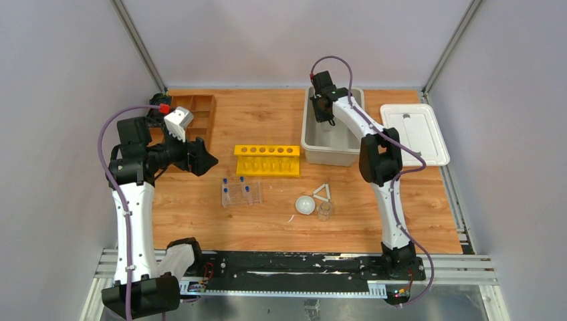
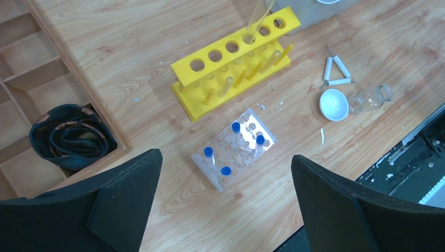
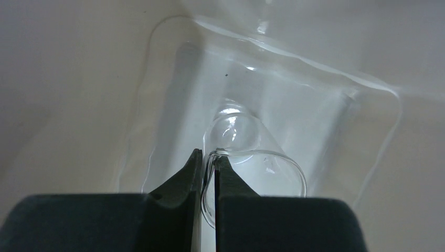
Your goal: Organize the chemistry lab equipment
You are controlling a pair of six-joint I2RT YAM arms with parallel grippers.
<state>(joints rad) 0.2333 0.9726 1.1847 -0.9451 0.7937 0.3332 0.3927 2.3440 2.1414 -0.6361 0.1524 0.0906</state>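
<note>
Right gripper [image 3: 209, 155]: fingers clamped together on the rim of a small glass beaker [image 3: 252, 157], its thin wall pinched between them. I take this as a lip grip, chosen because the body is too slick and round to squeeze. The beaker hangs inside the grey bin [image 1: 321, 154], at 1 o'clock on the table. Left gripper [image 2: 225, 210]: fingers spread wide, nothing between them. It hovers at 9 o'clock beside the wooden tray [image 1: 194, 110], which I read as waiting for its turn. Below it is a clear rack [image 2: 236, 152] with four blue-capped tubes [image 2: 235, 127] upright. A yellow rack [image 2: 231, 68] stands at its 12 o'clock. Loose at 5 o'clock: white bowl [image 1: 305, 204], white triangle [image 1: 322, 193], second beaker [image 1: 325, 211], close together.
</note>
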